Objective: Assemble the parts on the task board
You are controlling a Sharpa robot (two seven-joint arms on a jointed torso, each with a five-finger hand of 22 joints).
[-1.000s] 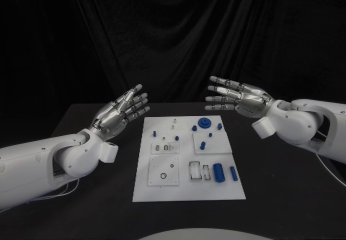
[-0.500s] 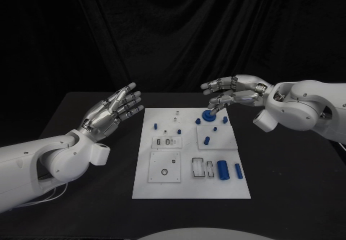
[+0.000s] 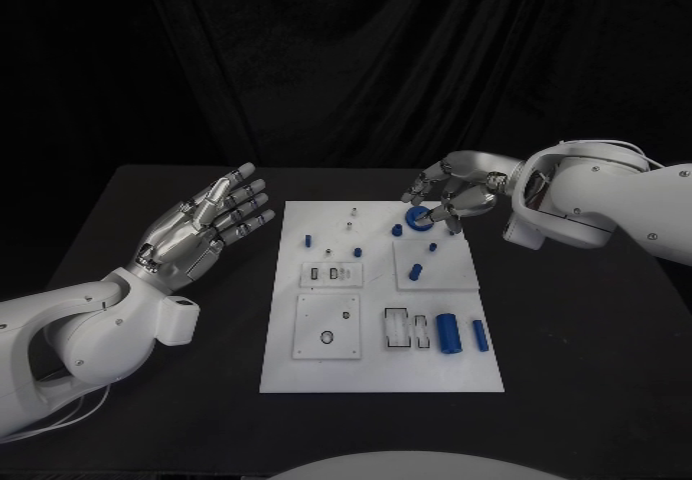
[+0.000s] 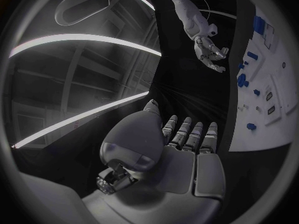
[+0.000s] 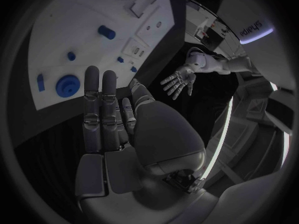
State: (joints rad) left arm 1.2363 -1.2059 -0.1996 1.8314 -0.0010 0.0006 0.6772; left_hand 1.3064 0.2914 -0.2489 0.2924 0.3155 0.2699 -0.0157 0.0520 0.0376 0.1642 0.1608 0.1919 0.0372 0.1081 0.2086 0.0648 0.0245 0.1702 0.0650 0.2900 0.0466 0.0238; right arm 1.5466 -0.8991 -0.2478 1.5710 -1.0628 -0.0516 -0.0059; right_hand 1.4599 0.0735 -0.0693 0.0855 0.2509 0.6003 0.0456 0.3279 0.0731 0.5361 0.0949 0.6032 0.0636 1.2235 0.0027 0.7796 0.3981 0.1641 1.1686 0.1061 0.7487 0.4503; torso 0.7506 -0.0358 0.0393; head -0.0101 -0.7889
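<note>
Head view: white task board flat on the middle of the black bench. Left hand raised off the board's left side, palm flat, fingers spread, holding nothing. Right hand poised over the board's far right corner, fingers half-curled above the round blue gear-like part; cannot tell from here whether the fingertips touch it. Small blue pegs scattered across the far half of the board. Two blue cylinders lying side by side near the board's near right edge, just beside a clear rectangular recess.

Left wrist view: left hand seen from behind, fingers straight and apart, nothing in it, well clear of the task board. Right hand far off, fingers drooping toward the board's end.

Right wrist view: right hand with fingers extended side by side, tips near the round blue gear-like part, a gap visible between them; nothing grasped. Left hand beyond, splayed and released.
</note>
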